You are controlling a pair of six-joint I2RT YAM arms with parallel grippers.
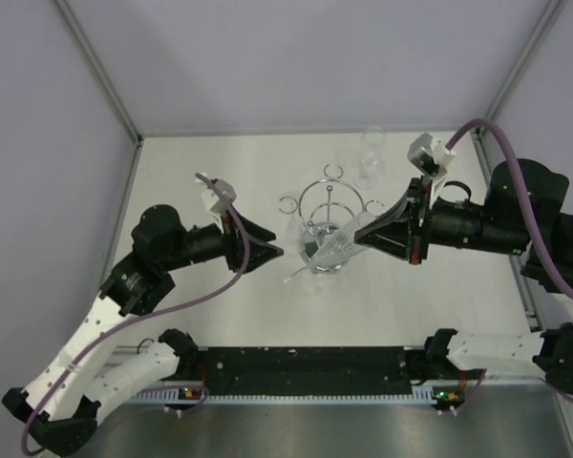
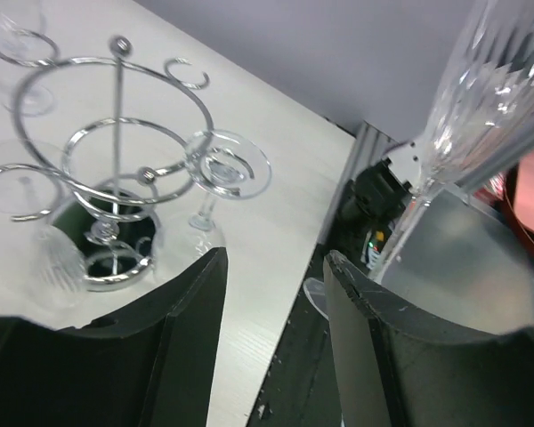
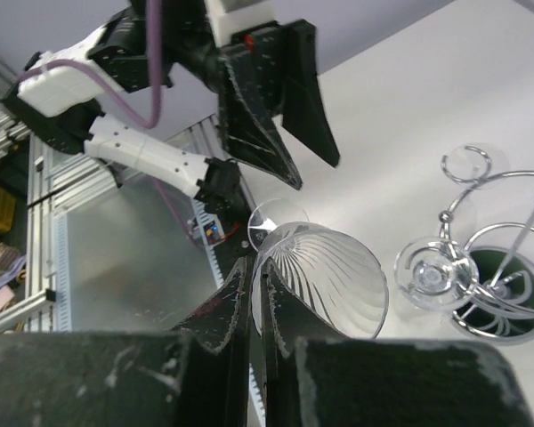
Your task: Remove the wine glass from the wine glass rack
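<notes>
The chrome wine glass rack (image 1: pixel 329 224) stands mid-table; it also shows in the left wrist view (image 2: pixel 116 133) and in the right wrist view (image 3: pixel 507 258). My right gripper (image 1: pixel 355 239) is shut on the bowl wall of a ribbed wine glass (image 3: pixel 325 276), pinching it between the fingertips (image 3: pixel 236 294). The glass is tilted, clear of the rack loops, with its foot (image 3: pixel 276 218) pointing towards my left gripper (image 1: pixel 275 250). The left gripper (image 2: pixel 276 267) is open and empty; the held glass (image 2: pixel 481 98) hangs just to its right.
Another glass (image 2: pixel 227 169) hangs foot-up in a rack loop, also in the right wrist view (image 3: pixel 432 271). A ribbed glass bowl (image 2: pixel 53 258) hangs at the rack's left. A further glass (image 1: pixel 368 162) stands behind the rack. The black rail (image 1: pixel 306 367) runs along the near edge.
</notes>
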